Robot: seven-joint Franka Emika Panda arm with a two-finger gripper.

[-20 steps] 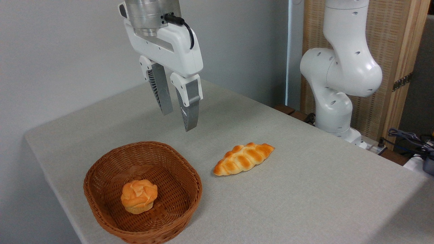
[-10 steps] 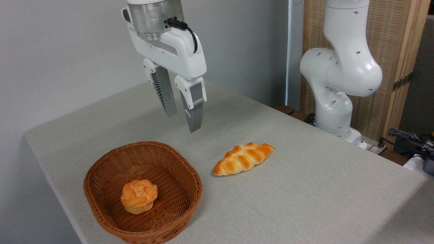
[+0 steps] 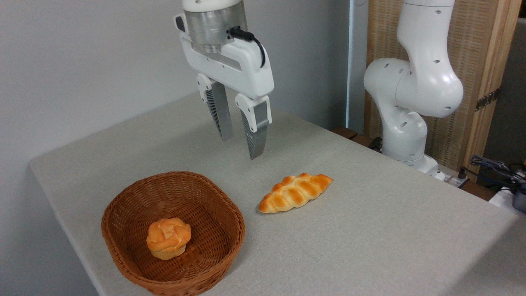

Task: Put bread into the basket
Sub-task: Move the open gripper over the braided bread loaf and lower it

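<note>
The bread (image 3: 295, 192), a long braided golden loaf, lies on the grey table just right of the basket. The brown wicker basket (image 3: 123, 202) sits at the front left and holds a small round orange bun (image 3: 168, 237). My gripper (image 3: 241, 149) hangs in the air above the table, behind and to the left of the loaf, well above it. Its fingers (image 3: 255, 133) point downward with a wide gap and nothing between them.
The arm's white base and lower links (image 3: 411, 107) stand at the table's back right. Cables (image 3: 493, 166) lie off the right edge. The table's left edge (image 3: 61, 205) runs close to the basket.
The gripper has moved to the right, from above the basket's back rim toward the loaf, staying at about the same height. Bread, bun and basket have not moved.
</note>
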